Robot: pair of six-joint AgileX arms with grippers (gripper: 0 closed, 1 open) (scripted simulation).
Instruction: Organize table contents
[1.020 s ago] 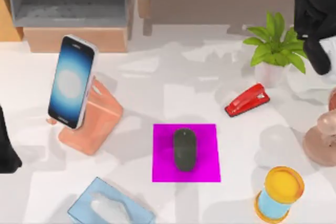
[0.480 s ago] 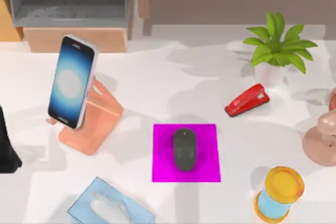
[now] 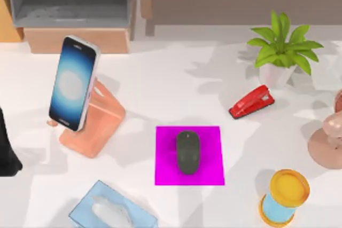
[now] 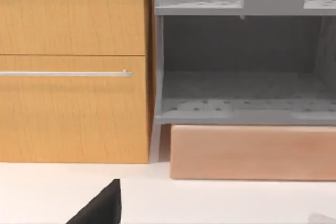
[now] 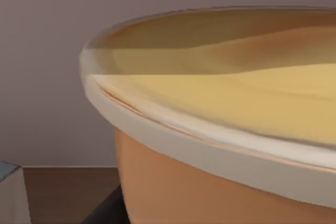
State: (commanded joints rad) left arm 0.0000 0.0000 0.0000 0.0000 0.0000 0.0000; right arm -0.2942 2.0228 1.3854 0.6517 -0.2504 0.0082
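Note:
The dark grey mouse (image 3: pixel 188 152) lies on a magenta pad (image 3: pixel 165 174) in the middle of the white table (image 3: pixel 176 89). At the left, the smartphone (image 3: pixel 72 83) with its glowing screen leans upright on an orange-pink stand (image 3: pixel 99 124). The orange cup (image 5: pixel 220 182) with its creamy yellow top is right up against the right wrist camera, in front of a brownish wall. A dark part of my right gripper (image 5: pixel 107 211) shows beside the cup's side, and the gripper is shut on the cup. My left arm (image 3: pixel 7 148) is parked at the table's left edge.
A red stapler (image 3: pixel 251 101) and a potted plant (image 3: pixel 282 52) stand at the right. A yellow-and-blue cylinder (image 3: pixel 284 196) is at the front right and a tissue box (image 3: pixel 109 209) at the front left. A pink round-based object (image 3: pixel 327 140) sits at the right edge. Grey shelves (image 4: pixel 241 77) and wooden cabinets line the back.
My right arm, at the top view's upper right corner a second ago, has moved out of that view, and its shadows on the table have shifted. The left arm has stayed still.

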